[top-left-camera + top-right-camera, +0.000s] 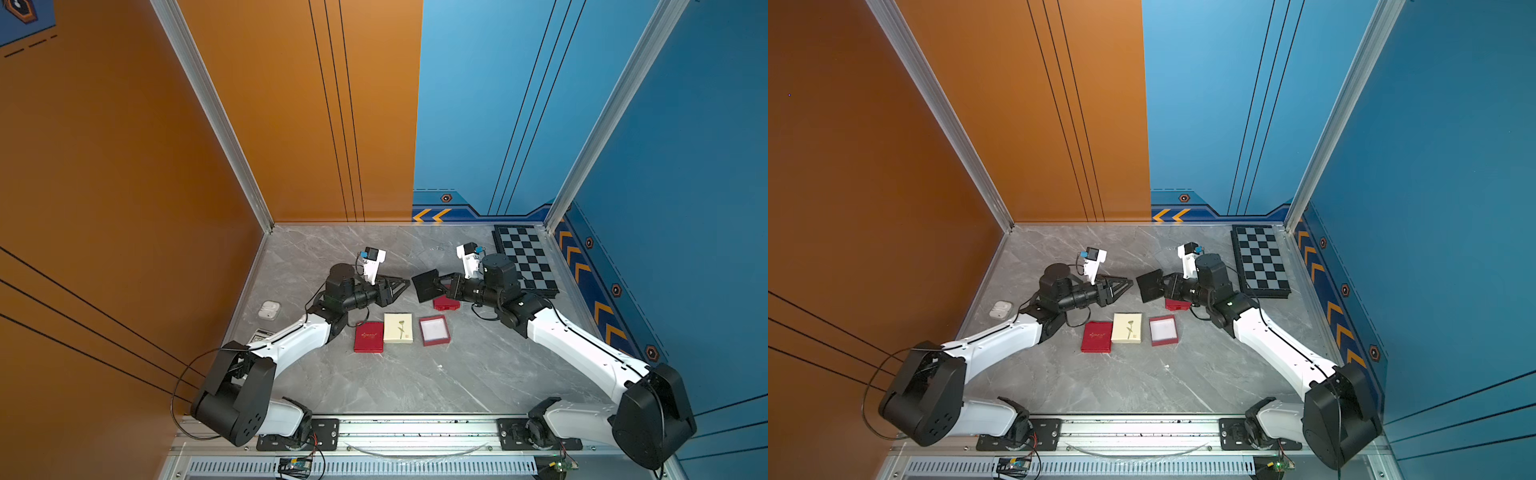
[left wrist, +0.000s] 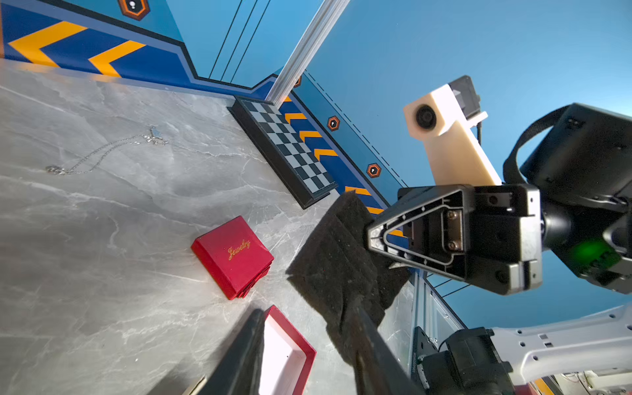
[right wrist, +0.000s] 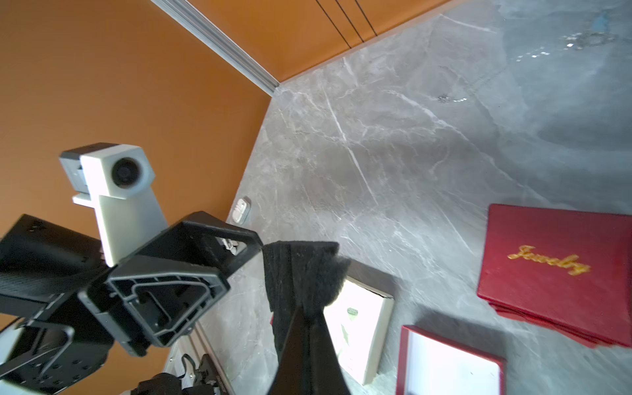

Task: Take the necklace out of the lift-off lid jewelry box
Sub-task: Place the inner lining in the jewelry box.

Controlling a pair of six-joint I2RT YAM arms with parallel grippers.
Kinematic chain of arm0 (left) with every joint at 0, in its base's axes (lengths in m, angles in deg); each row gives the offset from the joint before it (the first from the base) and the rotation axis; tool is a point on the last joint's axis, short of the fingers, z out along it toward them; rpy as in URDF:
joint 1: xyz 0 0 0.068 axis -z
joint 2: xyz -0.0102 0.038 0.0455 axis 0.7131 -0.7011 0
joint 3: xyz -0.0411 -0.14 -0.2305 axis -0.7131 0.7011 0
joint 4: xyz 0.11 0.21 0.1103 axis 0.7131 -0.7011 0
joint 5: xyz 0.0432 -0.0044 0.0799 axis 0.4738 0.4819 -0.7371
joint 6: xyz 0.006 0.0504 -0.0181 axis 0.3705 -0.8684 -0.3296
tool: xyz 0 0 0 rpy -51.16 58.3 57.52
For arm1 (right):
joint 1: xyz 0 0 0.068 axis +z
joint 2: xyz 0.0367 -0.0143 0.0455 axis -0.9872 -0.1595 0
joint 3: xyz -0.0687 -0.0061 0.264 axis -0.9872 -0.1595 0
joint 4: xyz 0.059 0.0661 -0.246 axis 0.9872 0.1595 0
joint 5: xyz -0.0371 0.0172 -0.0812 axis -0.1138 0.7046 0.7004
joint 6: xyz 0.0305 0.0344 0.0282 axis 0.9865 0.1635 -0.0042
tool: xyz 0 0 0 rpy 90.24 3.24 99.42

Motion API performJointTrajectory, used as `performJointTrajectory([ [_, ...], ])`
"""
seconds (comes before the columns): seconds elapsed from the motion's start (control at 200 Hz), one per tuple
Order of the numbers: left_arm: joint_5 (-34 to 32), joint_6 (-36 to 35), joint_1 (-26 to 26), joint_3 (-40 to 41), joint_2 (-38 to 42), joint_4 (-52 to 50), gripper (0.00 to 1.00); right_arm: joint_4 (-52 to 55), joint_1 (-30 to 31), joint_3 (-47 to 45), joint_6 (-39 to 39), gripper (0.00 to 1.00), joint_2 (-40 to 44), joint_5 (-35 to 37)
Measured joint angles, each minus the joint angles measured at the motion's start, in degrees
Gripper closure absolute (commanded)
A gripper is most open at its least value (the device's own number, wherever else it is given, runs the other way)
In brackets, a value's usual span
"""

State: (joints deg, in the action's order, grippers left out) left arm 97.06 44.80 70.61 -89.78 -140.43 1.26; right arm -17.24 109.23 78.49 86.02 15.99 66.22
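The silver necklace (image 2: pixel 102 154) lies loose on the grey table, far from the boxes. The open red box base (image 1: pixel 434 330) shows a bare white inside. Its red lid (image 1: pixel 446 304), marked "Jewelry" (image 2: pixel 236 256), rests behind it on the table. My right gripper (image 1: pixel 436 284) is shut on a black foam pad (image 1: pixel 424 284) and holds it in the air above the lid. In the right wrist view the foam pad (image 3: pixel 301 273) stands out past the closed fingers (image 3: pixel 307 342). My left gripper (image 1: pixel 406 281) faces the pad's far edge, open, with nothing between its fingers (image 2: pixel 239 352).
A cream box (image 1: pixel 398 328) and a closed red box (image 1: pixel 369 336) sit in a row left of the open base. A chessboard (image 1: pixel 525 259) lies at the back right. A white earbud case (image 1: pixel 269 309) sits near the left edge.
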Motion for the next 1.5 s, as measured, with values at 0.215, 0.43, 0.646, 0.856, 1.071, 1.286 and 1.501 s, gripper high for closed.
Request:
performJointTrajectory([
  [0.215,-5.1,-1.6,1.9,0.0,1.1,-4.5,0.59,1.9,0.9,-5.7,0.1,1.0,0.1,4.2],
  [0.43,-16.7,-6.4,10.1,-1.9,1.3,-15.7,0.62,1.9,2.1,-10.1,1.1,1.0,0.1,6.9],
  [0.646,-24.8,-9.8,15.1,-5.9,0.9,-24.2,0.64,1.4,3.2,-12.2,2.2,1.0,0.1,8.8],
  [0.856,-28.7,-12.0,18.6,-9.5,-2.2,-29.3,0.66,-0.1,4.0,-12.7,3.1,1.0,-1.2,10.0],
  [1.071,-30.8,-12.6,21.5,-11.4,-6.4,-32.8,0.68,-1.1,4.9,-13.2,3.9,1.0,-3.1,10.3],
  [1.286,-31.8,-12.6,24.0,-12.9,-10.0,-34.4,0.69,-2.4,5.2,-13.7,4.2,1.0,-3.7,10.5],
  [1.501,-32.3,-12.6,25.0,-14.3,-12.0,-34.6,0.7,-3.3,5.4,-14.6,5.2,1.0,-4.6,10.9],
])
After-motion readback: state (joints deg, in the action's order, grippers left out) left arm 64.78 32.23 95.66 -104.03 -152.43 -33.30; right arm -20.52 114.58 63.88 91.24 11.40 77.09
